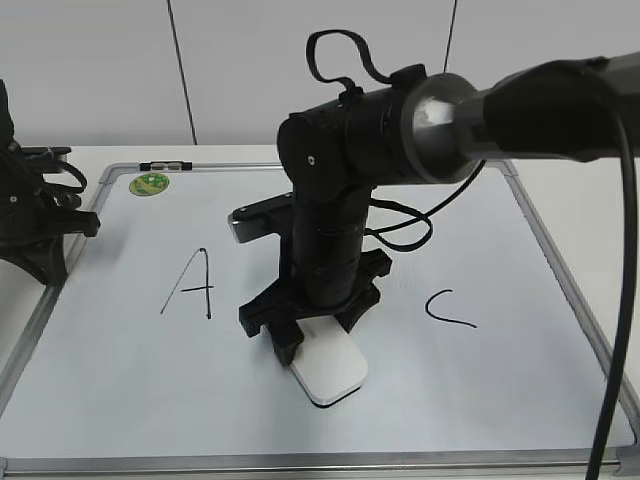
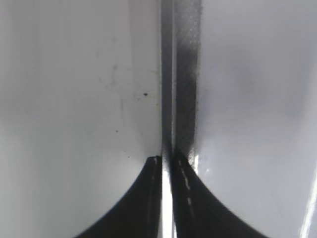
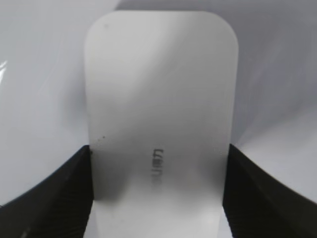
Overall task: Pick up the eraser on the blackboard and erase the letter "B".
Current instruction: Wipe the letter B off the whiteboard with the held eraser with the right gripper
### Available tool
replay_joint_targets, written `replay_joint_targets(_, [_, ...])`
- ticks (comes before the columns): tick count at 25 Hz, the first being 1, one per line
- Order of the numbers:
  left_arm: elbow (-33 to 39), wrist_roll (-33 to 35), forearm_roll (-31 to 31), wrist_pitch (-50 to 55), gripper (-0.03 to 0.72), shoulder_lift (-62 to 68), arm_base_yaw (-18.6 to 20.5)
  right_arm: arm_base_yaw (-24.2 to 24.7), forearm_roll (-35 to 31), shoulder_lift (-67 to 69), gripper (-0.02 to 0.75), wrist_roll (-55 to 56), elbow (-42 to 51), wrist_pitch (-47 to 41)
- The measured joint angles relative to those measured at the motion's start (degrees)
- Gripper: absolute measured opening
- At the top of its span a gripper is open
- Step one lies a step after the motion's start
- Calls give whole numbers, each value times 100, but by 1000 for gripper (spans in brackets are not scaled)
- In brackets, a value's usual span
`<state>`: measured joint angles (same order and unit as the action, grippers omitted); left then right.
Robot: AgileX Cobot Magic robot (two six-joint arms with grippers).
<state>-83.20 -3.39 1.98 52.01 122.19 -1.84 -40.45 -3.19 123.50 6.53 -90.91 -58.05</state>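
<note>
On the whiteboard [image 1: 520, 330] only "A" [image 1: 190, 285] and "C" [image 1: 450, 308] read — at lower centre the right hand [image 1: 320, 345] grips the eraser [image 1: 330, 372], its faint logo unreadable, left hand [image 2: 166, 198] closed, empty.

Right claw [image 1: 318, 345] points straight down, fingers clamped on load; left claw [image 2: 167, 198] closed, parked left.

Soft, even light fills the exterior view, and the whiteboard [image 1: 480, 400] shows only a faint shadow under the right arm, whose near part looms large and slightly blurred. The left wrist view is bright but out of focus, with a thin glare line at its lower right. In the right wrist view the eraser [image 3: 161, 114] looks blurred and washed pale, with grey shadow beside it.
</note>
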Motion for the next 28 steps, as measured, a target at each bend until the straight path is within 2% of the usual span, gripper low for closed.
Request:
replay_joint_targets(12, [0,0,0,0,26,0,0,197,191,4,533,289,-12,-163])
replay_joint_targets(21, [0,0,0,0,24,0,0,614,632,4,533,570,-34,-337])
replay_joint_targets(28, [0,0,0,0,24,0,0,792,731,-19,533,653,-34,-391])
